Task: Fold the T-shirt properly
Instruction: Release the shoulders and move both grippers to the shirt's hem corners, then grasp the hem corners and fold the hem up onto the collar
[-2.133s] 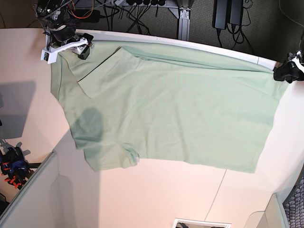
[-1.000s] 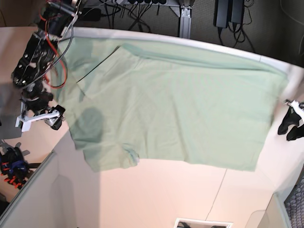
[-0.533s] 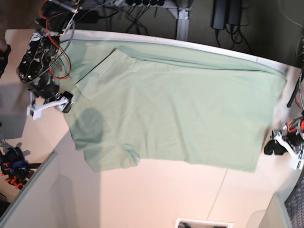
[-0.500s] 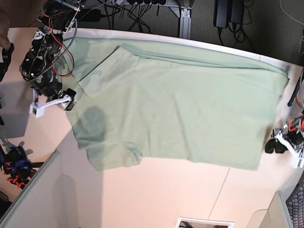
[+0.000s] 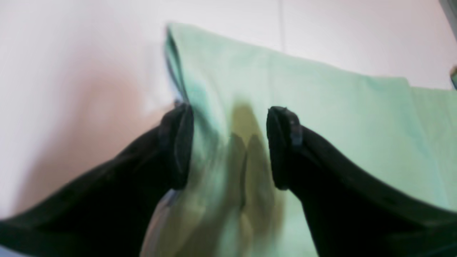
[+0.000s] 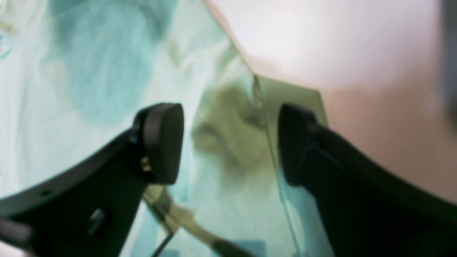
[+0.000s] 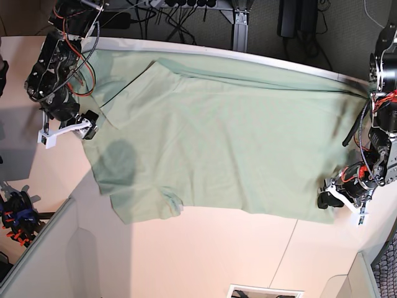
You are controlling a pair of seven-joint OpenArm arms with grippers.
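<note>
The pale sage-green short-sleeved cloth T-shirt point(image 7: 217, 136) lies spread nearly flat across the pale tabletop point(image 7: 205, 254), its far edge along the table's back rim, with 1 lengthwise fold already turned over along that far side. The left gripper point(image 7: 338, 200) sits at the shirt's near corner at the base view's right; its wrist view shows the black jaws parted with cloth and the hem edge running between them, nothing pinched yet. The right gripper point(image 7: 69, 128) stands at the shirt's opposite side, beside the sleeve; its wrist view (badly blurred) shows the jaws likewise parted over a cloth edge, released.

Judgement: the step in hand appears to be taking hold of 2 edge points for the next fold.

Recommendations:
- Lower each gripper until 1 finger slides under the hem and the other rides on top, then close fully on the cloth before lifting.
- Take all layers at each point, not only the top one.
- Lift both ends together and level, so the fold line runs straight and the cloth does not bunch.

Count:
- T-shirts: 1
- Grippers: 2
- Grippers holding cloth: 0
- Sleeves plainly visible: 1, at the base view's lower left
</note>
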